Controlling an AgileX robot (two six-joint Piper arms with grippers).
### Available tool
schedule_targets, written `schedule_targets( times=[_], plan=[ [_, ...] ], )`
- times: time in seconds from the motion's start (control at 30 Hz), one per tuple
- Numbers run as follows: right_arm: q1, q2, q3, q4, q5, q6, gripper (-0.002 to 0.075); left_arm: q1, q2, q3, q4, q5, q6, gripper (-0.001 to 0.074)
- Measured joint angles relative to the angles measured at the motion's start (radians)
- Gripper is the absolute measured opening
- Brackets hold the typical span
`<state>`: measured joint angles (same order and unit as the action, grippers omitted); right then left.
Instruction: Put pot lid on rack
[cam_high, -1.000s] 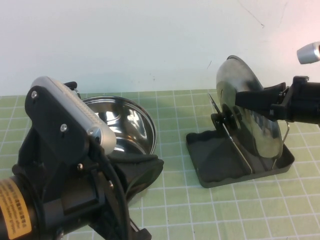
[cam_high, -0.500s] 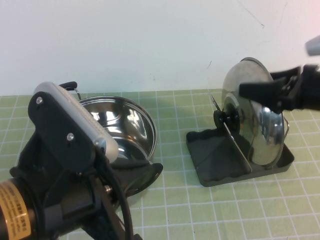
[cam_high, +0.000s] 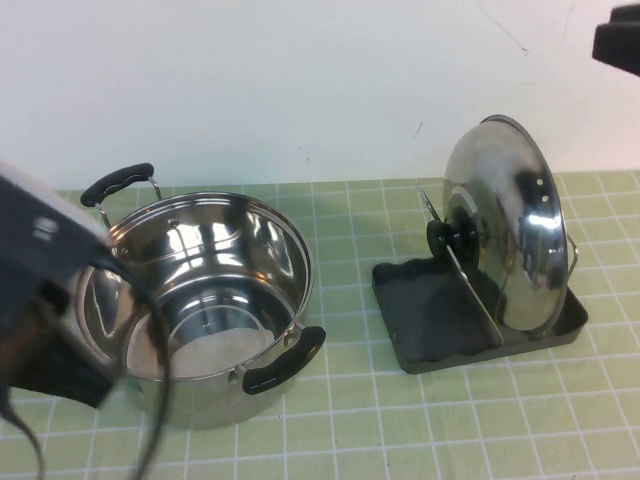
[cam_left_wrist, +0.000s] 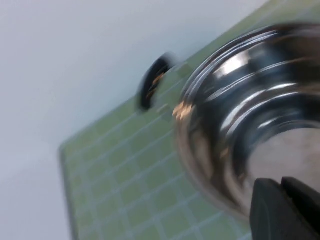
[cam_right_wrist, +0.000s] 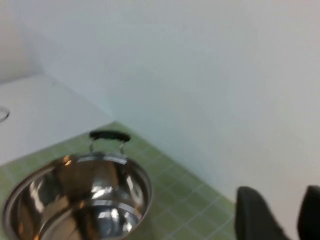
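— Both arms have pulled back since a second ago: the left gripper (cam_left_wrist: 285, 210), at eight o'clock by the pot (cam_high: 200, 300), is shut.

— And the pot lid (cam_high: 510, 240)?

— It stands upright in the rack (cam_high: 420, 330) at three o'clock. The right gripper (cam_right_wrist: 277, 210), at one o'clock, is spread, holding nothing. Best retreat clear without brushing anything.

On my counter (cam_high: 400, 420) I count one pot lid (cam_high: 510, 235), one rack (cam_high: 420, 320), and one steel pot (cam_high: 200, 300) with two black handles. I have two grippers: my left gripper (cam_left_wrist: 285, 210) by the pot, my right gripper (cam_right_wrist: 277, 210) raised high, fingers apart.
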<state>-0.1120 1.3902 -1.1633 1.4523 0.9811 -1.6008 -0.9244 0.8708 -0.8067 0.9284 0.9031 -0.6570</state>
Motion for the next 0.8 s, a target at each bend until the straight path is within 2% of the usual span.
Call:
schedule_targets(
  times=[0.07, 0.13, 0.27, 0.33, 0.43, 0.53, 0.63, 0.8],
  plan=[
    [0.0, -0.032, -0.047, -0.143, 0.062, 0.099, 0.0114, 0.0, -0.021, 0.0, 0.032, 0.101, -0.125, 0.0],
    [0.0, -0.056, -0.106, -0.323, 0.149, 0.218, 0.0051, 0.0, -0.056, 0.0, 0.036, 0.166, -0.225, 0.0],
    [0.015, -0.09, -0.219, -0.725, 0.24, 0.447, 0.0014, 0.0, -0.178, 0.0, -0.007, 0.204, -0.319, 0.0],
    [0.04, -0.112, -0.267, -0.958, 0.253, 0.568, 0.001, 0.0, -0.252, -0.002, -0.067, 0.181, -0.326, 0.0],
    [0.071, -0.153, -0.301, -1.195, 0.248, 0.681, 0.0008, 0.0, -0.345, -0.002, -0.179, 0.118, -0.305, 0.0],
    [0.08, -0.21, -0.303, -1.277, 0.183, 0.715, 0.0006, 0.0, -0.416, -0.002, -0.301, 0.043, -0.218, -0.0001],
    [0.082, -0.288, -0.282, -1.284, 0.088, 0.715, 0.0006, 0.0, -0.459, -0.002, -0.408, -0.009, -0.1, -0.0001],
    [0.086, -0.435, -0.186, -1.191, -0.011, 0.653, 0.0006, 0.0, -0.505, 0.04, -0.515, -0.104, 0.055, -0.0001]
  ],
)
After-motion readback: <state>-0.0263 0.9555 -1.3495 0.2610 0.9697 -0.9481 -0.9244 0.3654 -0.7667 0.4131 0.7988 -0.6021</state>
